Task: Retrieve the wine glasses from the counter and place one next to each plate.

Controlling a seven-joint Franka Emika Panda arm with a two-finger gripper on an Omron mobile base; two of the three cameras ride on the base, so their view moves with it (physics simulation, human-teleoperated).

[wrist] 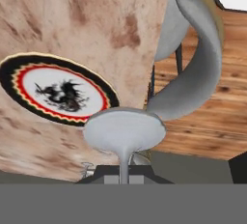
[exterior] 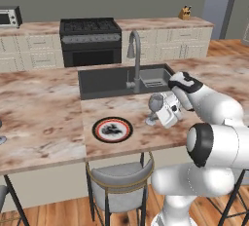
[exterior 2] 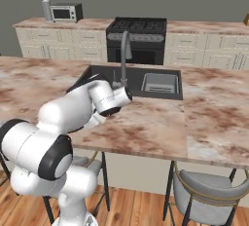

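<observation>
Marbled stone runs across this rendered kitchen's island counter [exterior: 44, 118], where a translucent wine glass [exterior: 155, 107] hangs just right of the plate [exterior: 112, 129], gripped by the stem in the robot's tool [exterior: 165, 114]. The tool is pinched nearly shut on that thin stem, the narrow grip the slender stalk demands. From the hand's own camera the glass's round foot [wrist: 124, 131] looks straight back, with the black-rimmed, red-ringed plate beside it, which suggests the glass is carried roughly upright. Whether the foot touches the stone cannot be told. The glass appears to be at its delivery spot, close to the plate's right edge, as the task asks; setting it down gently and letting it go look like what remains. Behind them sit the dark sink [exterior: 104, 81] and faucet [exterior: 134, 59]; a grey stool [exterior: 119, 178] stands below the island's edge, and the black stove [exterior: 90, 40] occupies the far wall.
</observation>
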